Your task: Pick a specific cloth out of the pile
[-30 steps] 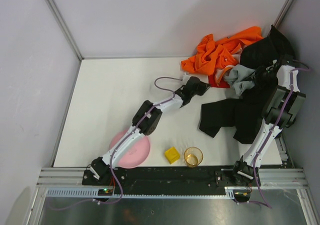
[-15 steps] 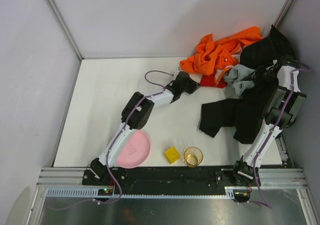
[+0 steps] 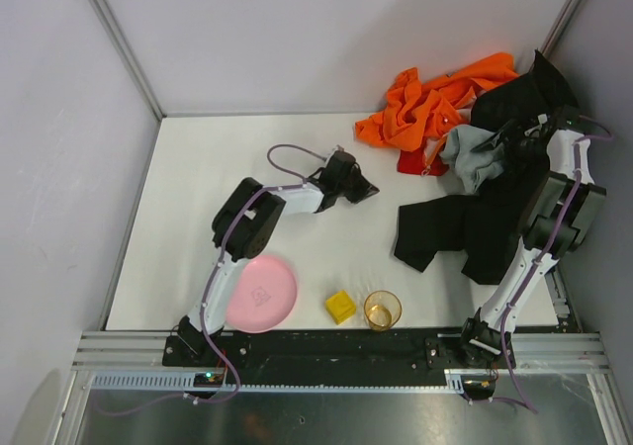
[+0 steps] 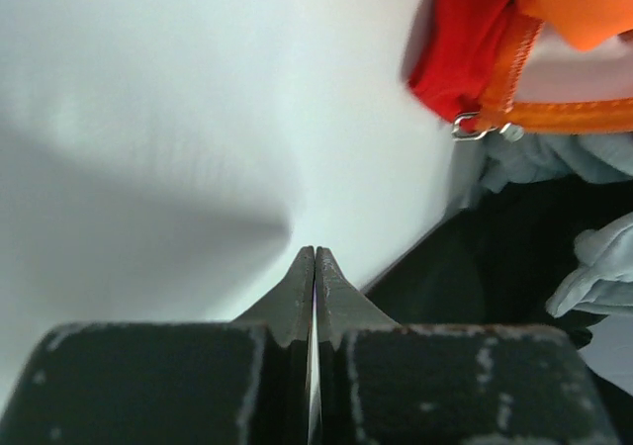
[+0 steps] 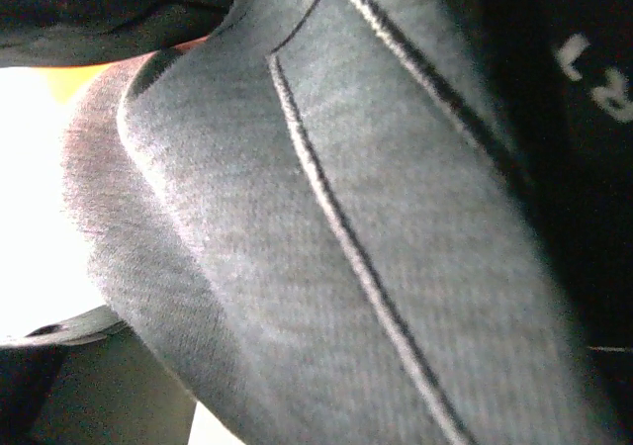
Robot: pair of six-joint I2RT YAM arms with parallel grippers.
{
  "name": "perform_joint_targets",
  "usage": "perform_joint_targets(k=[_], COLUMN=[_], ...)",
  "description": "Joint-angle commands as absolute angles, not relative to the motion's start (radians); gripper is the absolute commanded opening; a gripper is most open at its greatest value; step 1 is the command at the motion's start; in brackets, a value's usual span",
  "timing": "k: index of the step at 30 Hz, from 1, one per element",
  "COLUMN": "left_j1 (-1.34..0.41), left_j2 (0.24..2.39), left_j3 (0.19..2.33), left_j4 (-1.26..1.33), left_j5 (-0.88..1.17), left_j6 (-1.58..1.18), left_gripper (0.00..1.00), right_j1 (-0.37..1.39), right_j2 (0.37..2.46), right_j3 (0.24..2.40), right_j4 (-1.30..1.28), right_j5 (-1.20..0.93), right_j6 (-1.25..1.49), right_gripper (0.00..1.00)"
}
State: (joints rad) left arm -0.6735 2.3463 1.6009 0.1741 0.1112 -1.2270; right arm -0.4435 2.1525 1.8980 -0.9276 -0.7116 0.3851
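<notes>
The pile sits at the back right: an orange garment [image 3: 425,104], a large black garment [image 3: 465,227] and a grey cloth [image 3: 470,153]. Only a small part of the red cloth [image 3: 408,160] shows, at the orange garment's near edge. In the left wrist view the red cloth [image 4: 460,49] lies under an orange strap, ahead and to the right. My left gripper [image 3: 368,190] is shut and empty over bare table, short of the pile, and also shows in the left wrist view [image 4: 315,255]. My right gripper [image 3: 514,140] is buried in the pile. Grey fabric [image 5: 326,247] fills its view and hides the fingers.
A pink plate [image 3: 262,293], a yellow block [image 3: 340,306] and an amber cup [image 3: 382,310] stand near the front edge. The booth walls close in behind and to the right of the pile. The black garment spreads toward the table's right front.
My left gripper has drawn back leftward from the pile's edge, and its elbow swung left. The red cloth stays by the orange garment. The right arm has barely moved.
</notes>
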Motion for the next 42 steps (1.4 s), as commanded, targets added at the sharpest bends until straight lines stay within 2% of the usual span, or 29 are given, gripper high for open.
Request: perform_joint_targets(k=[1, 3, 4, 7, 9, 11, 13, 20, 22, 26, 39, 42], left_j1=[-0.644, -0.639, -0.638, -0.636, -0.639, -0.641, -0.642, -0.653, -0.66, -0.672, -0.725, -0.729], left_j2=[2.216, 2.221, 2.236, 2.292, 2.318, 2.336, 2.357, 2.507, 2.569, 2.691, 2.929, 2.977], left_j3=[1.498, 1.504, 1.522, 1.602, 1.639, 1.664, 1.689, 1.904, 2.019, 2.232, 2.537, 2.604], left_j4=[0.213, 0.219, 0.221, 0.219, 0.216, 0.211, 0.206, 0.149, 0.113, 0.03, 0.006, 0.007], left_j5=[0.139, 0.16, 0.18, 0.246, 0.255, 0.25, 0.247, 0.254, 0.255, 0.253, 0.122, 0.07], left_j6=[-1.166, -1.15, -1.145, -1.15, -1.164, -1.174, -1.189, -1.235, -1.24, -1.258, -1.322, -1.346], left_gripper=[0.01, 0.01, 0.11, 0.53, 0.69, 0.79, 0.84, 0.86, 0.9, 0.9, 0.63, 0.5], right_j1=[-0.415, -0.409, -0.409, -0.409, -0.409, -0.41, -0.411, -0.411, -0.412, -0.414, -0.416, -0.415], right_j2=[2.078, 2.073, 2.072, 2.074, 2.075, 2.077, 2.078, 2.086, 2.087, 2.091, 2.111, 2.108], right_j3=[1.876, 1.863, 1.858, 1.854, 1.855, 1.858, 1.859, 1.859, 1.86, 1.86, 1.878, 1.871], right_j4=[-0.902, -0.899, -0.899, -0.898, -0.897, -0.897, -0.897, -0.897, -0.897, -0.899, -0.907, -0.908], right_j5=[-0.718, -0.715, -0.716, -0.719, -0.72, -0.72, -0.719, -0.719, -0.719, -0.719, -0.727, -0.728], right_j6=[0.377, 0.375, 0.375, 0.373, 0.374, 0.374, 0.373, 0.375, 0.374, 0.375, 0.381, 0.379], right_gripper=[0.85, 0.88, 0.88, 0.89, 0.89, 0.89, 0.9, 0.9, 0.9, 0.9, 0.9, 0.9])
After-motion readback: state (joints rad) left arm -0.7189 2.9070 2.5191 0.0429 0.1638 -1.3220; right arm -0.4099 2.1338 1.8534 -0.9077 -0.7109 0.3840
